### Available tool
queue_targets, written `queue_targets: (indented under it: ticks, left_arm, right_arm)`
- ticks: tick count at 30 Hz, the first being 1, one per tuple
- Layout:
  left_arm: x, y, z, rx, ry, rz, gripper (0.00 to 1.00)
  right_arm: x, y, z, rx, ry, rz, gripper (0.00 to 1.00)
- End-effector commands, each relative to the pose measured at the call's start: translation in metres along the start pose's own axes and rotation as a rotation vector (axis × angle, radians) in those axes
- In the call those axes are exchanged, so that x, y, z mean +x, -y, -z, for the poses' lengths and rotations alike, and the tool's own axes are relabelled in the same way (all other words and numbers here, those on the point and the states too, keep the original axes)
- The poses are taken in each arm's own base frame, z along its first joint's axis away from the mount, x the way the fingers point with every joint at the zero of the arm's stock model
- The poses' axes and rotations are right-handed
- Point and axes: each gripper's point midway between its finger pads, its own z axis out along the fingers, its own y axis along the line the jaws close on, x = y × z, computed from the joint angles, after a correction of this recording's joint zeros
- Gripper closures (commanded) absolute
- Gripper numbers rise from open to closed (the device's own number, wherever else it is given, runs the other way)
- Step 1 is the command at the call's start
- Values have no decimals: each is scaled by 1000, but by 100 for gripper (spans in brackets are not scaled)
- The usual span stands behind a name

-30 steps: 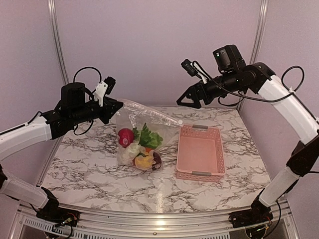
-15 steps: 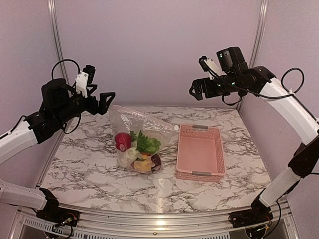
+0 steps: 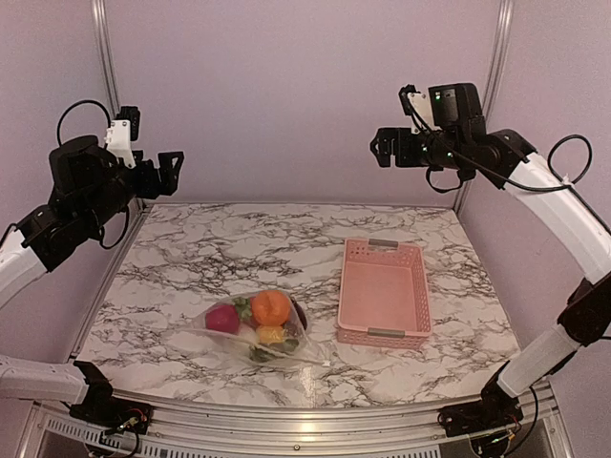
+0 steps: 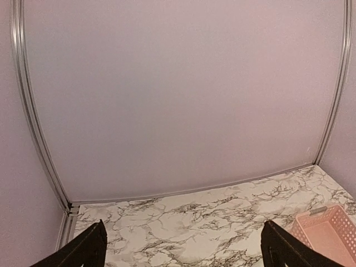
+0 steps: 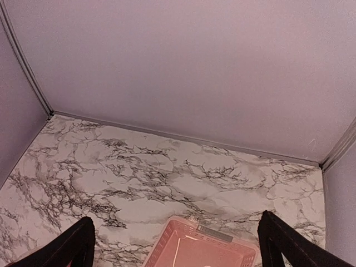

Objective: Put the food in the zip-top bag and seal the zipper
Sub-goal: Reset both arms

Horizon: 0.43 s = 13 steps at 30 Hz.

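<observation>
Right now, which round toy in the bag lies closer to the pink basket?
The orange ball; it sits on the basket side of the pile, while the red ball lies at the opposite end, farther away.

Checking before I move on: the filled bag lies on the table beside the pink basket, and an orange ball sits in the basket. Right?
Not quite: the top view shows the basket empty; the orange ball is inside the bag.

Marble table (image 3: 191, 258): zip-top bag (image 3: 263, 329), seemingly sealed, near pink basket (image 3: 342, 296).
</observation>
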Motion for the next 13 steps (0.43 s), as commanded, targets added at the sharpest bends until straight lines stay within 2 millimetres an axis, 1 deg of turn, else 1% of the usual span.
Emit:
queue_targets:
  ticks: [1,4,13]
  left_arm:
    - [5,-25,-1,-150,-80,0,1]
    - [5,-27,0,-161,-78,13,1]
    - [7,-24,3,-134,-69,5,1]
  right_arm:
    - [-15,2,4,6,62,-20,1]
    - [-15,1,3,2,64,-18,2]
    - [-12,0,4,-9,63,-10,1]
